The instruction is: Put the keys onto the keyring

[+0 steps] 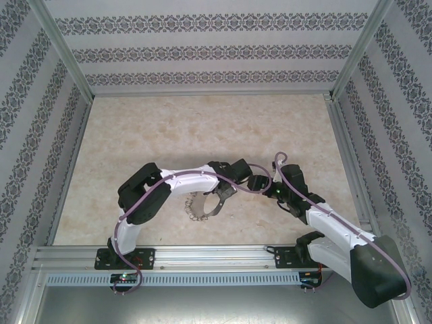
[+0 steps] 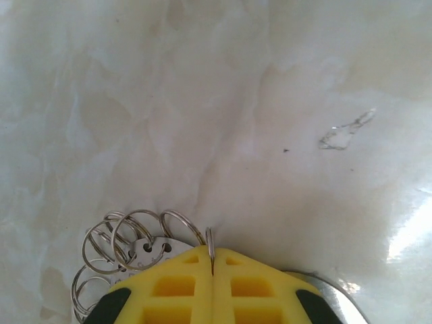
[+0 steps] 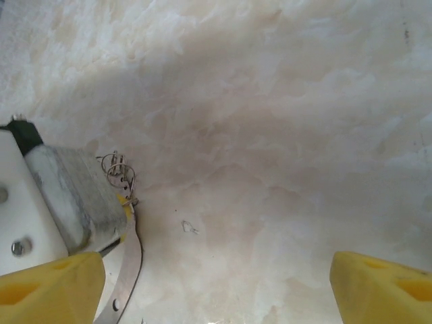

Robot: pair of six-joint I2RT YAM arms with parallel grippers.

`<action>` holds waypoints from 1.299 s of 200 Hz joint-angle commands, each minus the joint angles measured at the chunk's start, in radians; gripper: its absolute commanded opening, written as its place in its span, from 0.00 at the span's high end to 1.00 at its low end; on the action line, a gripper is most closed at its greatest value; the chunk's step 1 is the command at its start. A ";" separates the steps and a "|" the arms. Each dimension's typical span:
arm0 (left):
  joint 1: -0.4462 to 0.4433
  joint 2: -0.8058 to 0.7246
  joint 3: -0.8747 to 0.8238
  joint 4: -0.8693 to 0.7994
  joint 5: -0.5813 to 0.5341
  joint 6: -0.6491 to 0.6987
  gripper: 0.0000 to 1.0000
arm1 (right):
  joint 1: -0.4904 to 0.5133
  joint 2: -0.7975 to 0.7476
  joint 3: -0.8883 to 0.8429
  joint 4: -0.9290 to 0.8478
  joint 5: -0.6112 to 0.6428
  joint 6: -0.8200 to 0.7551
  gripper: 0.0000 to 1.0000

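Left gripper (image 2: 212, 270): yellow fingers squeezed fully together, with a thin metal edge of the keyring pinched in the seam between them. Everything below is placed relative to this gripper.
Keyring (image 3: 128, 264): a grey metal band with small holes in it. It's held at the left gripper's fingertips and curves away underneath the gripper body. In the top view it hangs just below the left gripper, low over the table.
Keys (image 2: 128, 246): honestly they look more like a bunch of little wire loops plus a flat silvery tag with two holes. They're bunched right up against the left gripper's left finger, spilling out to that side.
Right gripper (image 3: 217, 270): jaws spread wide with nothing between the yellow pads, just bare table. It sits near the left gripper, on its right side. Its own left finger is close to the left gripper's white body, and I can't tell if they touch.
Clear fleck (image 2: 345, 133): a tiny see-through scrap on the surface, out ahead of the left gripper and well apart from it.
Table (image 1: 202, 128): pale marbled top below the left gripper.
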 commanded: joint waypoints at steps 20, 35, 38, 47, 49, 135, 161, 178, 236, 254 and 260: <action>0.076 -0.115 -0.033 0.025 0.110 0.033 1.00 | 0.020 -0.026 0.019 0.018 0.049 -0.029 0.12; 0.105 -0.147 -0.047 0.034 0.171 0.038 1.00 | 0.018 -0.007 0.020 0.029 0.022 -0.043 0.17; 0.111 -0.155 -0.052 0.040 0.182 0.038 1.00 | 0.016 -0.001 0.020 0.034 0.010 -0.047 0.18; 0.134 -0.178 -0.067 0.059 0.227 0.036 1.00 | 0.012 0.021 0.051 0.048 -0.021 -0.058 0.20; 0.139 -0.184 -0.071 0.064 0.236 0.035 1.00 | 0.010 0.027 0.052 0.050 -0.027 -0.060 0.21; 0.265 -0.378 -0.151 0.204 0.593 0.106 1.00 | -0.021 0.152 0.172 0.161 -0.276 -0.115 0.39; 0.280 -0.402 -0.119 0.206 0.665 0.118 1.00 | -0.045 0.165 0.234 0.156 -0.330 -0.123 0.44; 0.292 -0.400 -0.087 0.198 0.714 0.123 1.00 | -0.057 0.177 0.266 0.165 -0.365 -0.124 0.49; 0.335 -0.395 0.014 0.192 0.842 0.131 1.00 | -0.116 0.192 0.347 0.187 -0.540 -0.121 0.67; 0.347 -0.398 0.044 0.192 0.875 0.135 1.00 | -0.122 0.182 0.362 0.201 -0.583 -0.092 0.69; 0.349 -0.398 0.056 0.188 0.878 0.139 1.00 | -0.121 0.177 0.367 0.207 -0.594 -0.082 0.70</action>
